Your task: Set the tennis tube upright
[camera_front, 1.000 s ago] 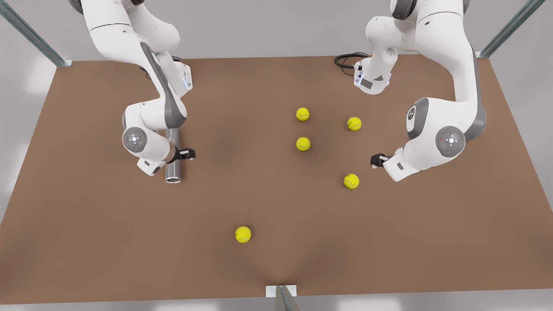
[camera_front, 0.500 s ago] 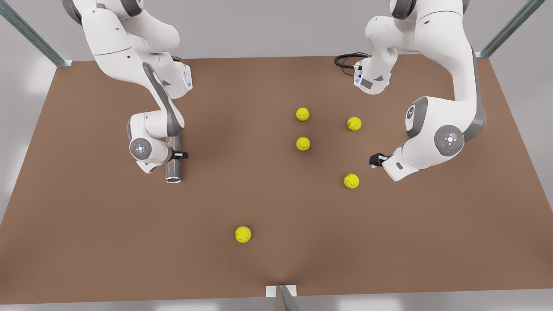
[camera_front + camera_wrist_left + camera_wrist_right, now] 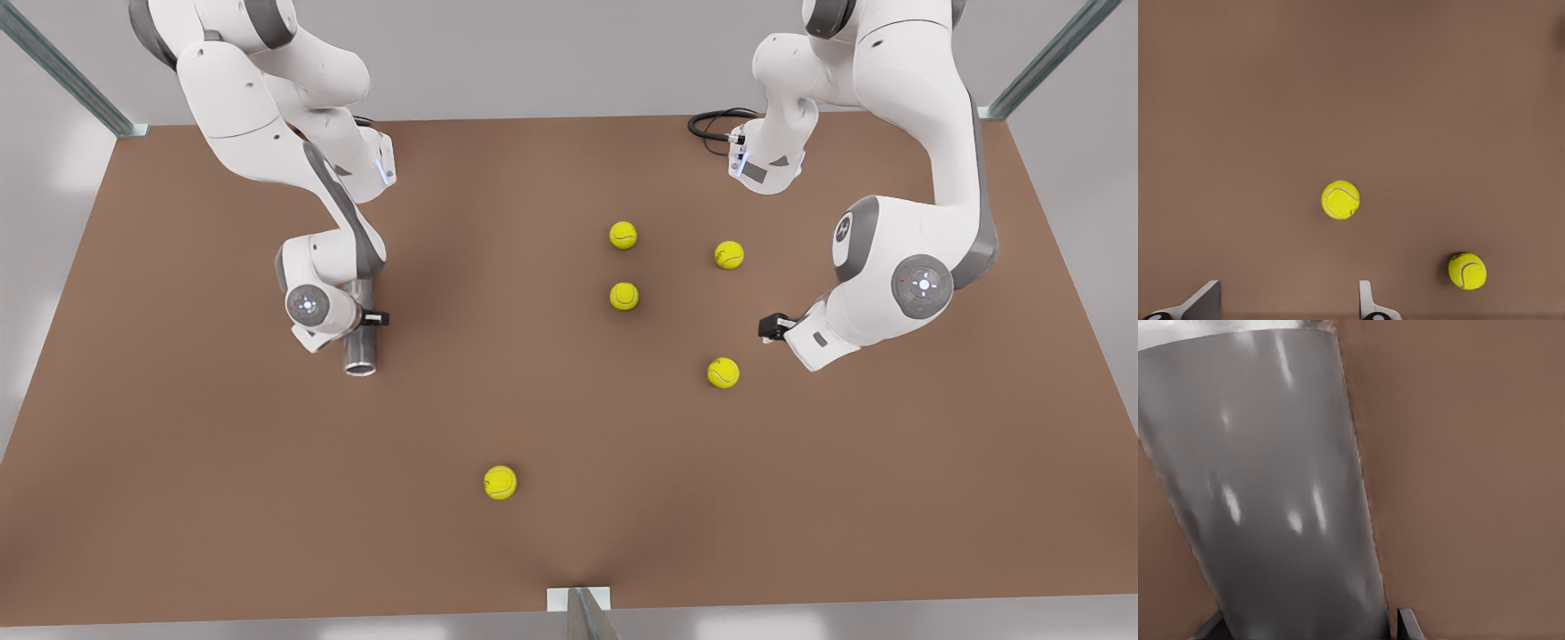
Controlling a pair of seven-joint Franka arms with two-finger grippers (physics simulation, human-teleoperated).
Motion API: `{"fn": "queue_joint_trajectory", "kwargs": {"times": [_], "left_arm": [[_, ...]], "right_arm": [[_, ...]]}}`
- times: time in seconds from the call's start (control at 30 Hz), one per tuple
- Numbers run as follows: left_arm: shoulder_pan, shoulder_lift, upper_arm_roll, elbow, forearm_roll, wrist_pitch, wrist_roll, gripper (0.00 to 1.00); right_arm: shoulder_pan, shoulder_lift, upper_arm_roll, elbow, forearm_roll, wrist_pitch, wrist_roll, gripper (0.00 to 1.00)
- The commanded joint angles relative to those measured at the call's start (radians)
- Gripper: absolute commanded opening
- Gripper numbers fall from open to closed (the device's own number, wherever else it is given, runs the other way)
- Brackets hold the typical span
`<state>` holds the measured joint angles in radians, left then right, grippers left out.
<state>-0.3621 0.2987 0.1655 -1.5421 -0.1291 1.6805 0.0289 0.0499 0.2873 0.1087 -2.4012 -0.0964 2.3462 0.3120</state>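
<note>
The tennis tube point(image 3: 360, 342) is a dark grey metallic cylinder lying flat on the brown table point(image 3: 178, 489), at the front view's left. Its lighter rim points toward the near edge. My right gripper point(image 3: 354, 317) reaches down over the tube's middle, one finger on each side, shut on it. In the right wrist view the tennis tube point(image 3: 1271, 493) runs between the fingertips point(image 3: 1408, 623). My left gripper point(image 3: 770, 328) waits at the front view's right, open and holding nothing, with its fingers point(image 3: 1368, 301) above bare table.
Several yellow tennis balls lie loose: three point(image 3: 623, 235) point(image 3: 729, 255) point(image 3: 624, 296) mid-table, one point(image 3: 723, 372) near my left gripper, one point(image 3: 500, 482) toward the near edge. Two balls point(image 3: 1341, 199) point(image 3: 1467, 270) appear in the left wrist view. A black cable point(image 3: 711, 124) lies at the back.
My right arm has lowered and shifted slightly toward the front view's right, its fingers closing in on the tube, which nudged a little the same way. The left arm barely moved.
</note>
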Motion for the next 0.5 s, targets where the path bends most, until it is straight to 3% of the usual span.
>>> {"fn": "queue_joint_trajectory", "kwargs": {"times": [0.0,0.03,0.3,0.43,0.47], "left_arm": [[0.0,-0.001,0.0,0.0,0.002,-0.002,-0.015,1.0],[0.0,-0.001,0.0,0.0,0.002,-0.002,-0.015,1.0],[0.0,-0.001,0.0,0.0,0.0,-0.008,-0.015,1.0],[0.0,-0.004,0.0,0.002,0.0,-0.012,-0.015,1.0],[0.0,-0.006,0.0,0.004,0.0,-0.013,-0.015,1.0]], "right_arm": [[-0.002,0.0,0.0,-0.006,0.001,0.031,0.015,0.83],[-0.001,0.0,0.0,-0.01,0.001,0.031,0.015,0.77],[-0.016,0.009,-0.003,0.027,0.001,0.015,-0.05,0.81],[-0.03,0.032,-0.004,0.332,0.003,-0.33,-0.261,0.81],[-0.03,0.047,-0.004,0.363,0.003,-0.338,-0.32,0.81]]}}
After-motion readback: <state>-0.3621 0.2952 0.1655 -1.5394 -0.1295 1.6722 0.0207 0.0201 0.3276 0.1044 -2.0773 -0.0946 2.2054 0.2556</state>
